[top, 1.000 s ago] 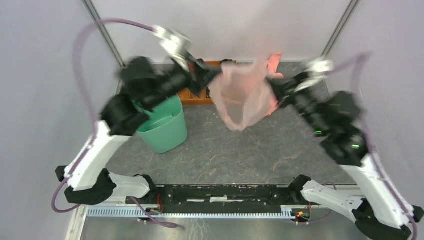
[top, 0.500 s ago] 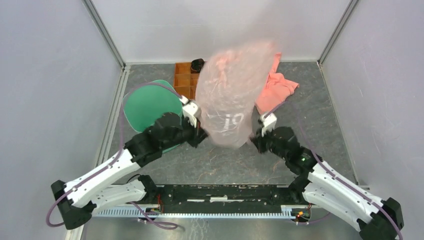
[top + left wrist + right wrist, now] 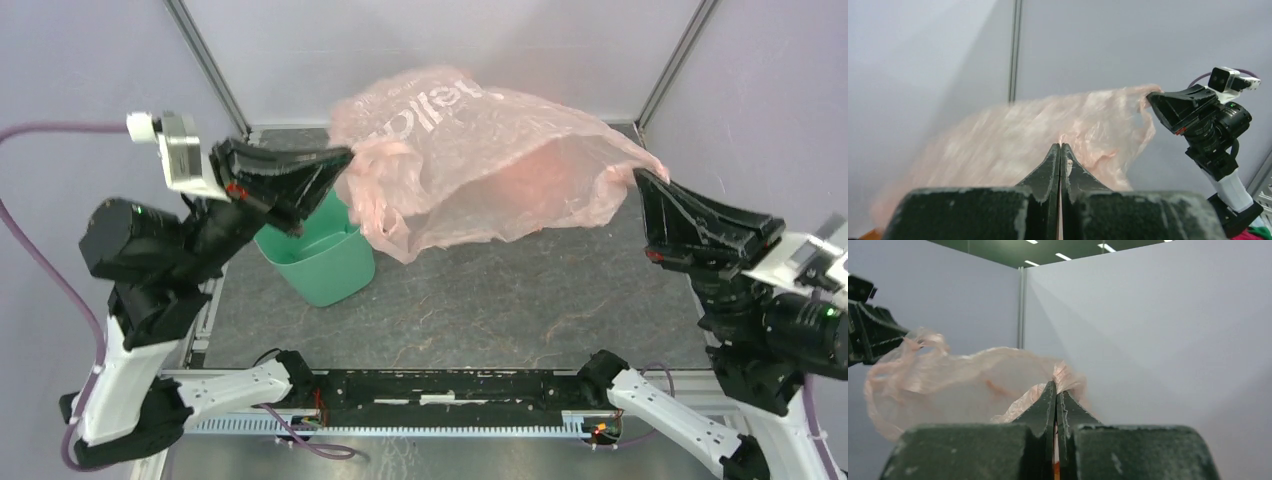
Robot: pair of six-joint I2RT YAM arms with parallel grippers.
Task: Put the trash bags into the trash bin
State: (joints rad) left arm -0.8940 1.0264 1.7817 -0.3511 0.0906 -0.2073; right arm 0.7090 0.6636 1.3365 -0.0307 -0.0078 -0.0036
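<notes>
Left gripper (image 3: 343, 156) is pinching one edge of the trash bag (image 3: 480, 140), jaws closed tight on the film. The right gripper (image 3: 641, 180) is doing the same on the opposite edge. So the bag is hanging stretched between them, up in the air over the back of the table (image 3: 500, 300). The trash bin (image 3: 330, 265) is sitting below the left gripper near the left wall. Only the bag's left end is hanging anywhere close to its rim, and the rest is billowing off to the right.

Here's what I'm worrying about. The film is thin and puffed with air, so a release from up here is probably ending with it drifting onto the table beside the bin. Spread this wide it's also way broader than the bin's mouth, so lowering it as is could drape it over the rim or tip the bin. Pulling further apart might rip the film or yank it out of a pinch.
</notes>
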